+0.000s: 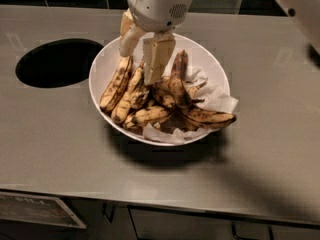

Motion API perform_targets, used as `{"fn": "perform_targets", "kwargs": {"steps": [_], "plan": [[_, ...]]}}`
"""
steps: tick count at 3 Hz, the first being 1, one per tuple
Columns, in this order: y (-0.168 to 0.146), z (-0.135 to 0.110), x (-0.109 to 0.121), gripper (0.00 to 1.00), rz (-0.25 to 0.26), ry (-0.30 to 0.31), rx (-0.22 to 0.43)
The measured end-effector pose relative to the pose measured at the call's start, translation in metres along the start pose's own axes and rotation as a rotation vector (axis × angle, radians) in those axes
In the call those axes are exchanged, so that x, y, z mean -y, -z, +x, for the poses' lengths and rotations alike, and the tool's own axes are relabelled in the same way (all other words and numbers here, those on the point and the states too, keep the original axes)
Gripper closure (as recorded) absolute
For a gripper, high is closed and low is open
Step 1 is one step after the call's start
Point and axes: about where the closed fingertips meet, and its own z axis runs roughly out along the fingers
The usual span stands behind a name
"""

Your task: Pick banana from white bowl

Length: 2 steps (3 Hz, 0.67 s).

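Note:
The white bowl stands on the grey counter and holds several overripe, brown-blotched bananas on white paper. A long curved blotched banana lies along the bowl's left side. Others are piled in the middle, and one sticks out over the right rim. My gripper hangs from above over the left half of the bowl. Its two cream fingers are spread apart, with the tips just above the long banana and its neighbours. I see nothing held between them. The gripper body hides the back of the bowl.
A dark round hole is cut in the counter left of the bowl. A dark tiled wall runs along the back. Part of my arm crosses the top right corner. Cabinet fronts sit below the counter's front edge.

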Motion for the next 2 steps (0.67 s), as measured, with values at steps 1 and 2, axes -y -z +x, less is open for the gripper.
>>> {"fn": "perform_targets", "kwargs": {"steps": [1,2], "plan": [[-0.0016,-0.0006,0.0001,0.39,0.007,0.025,0.011],[-0.0062,-0.006,-0.0036,0.39,0.006,0.039,0.022]]}}
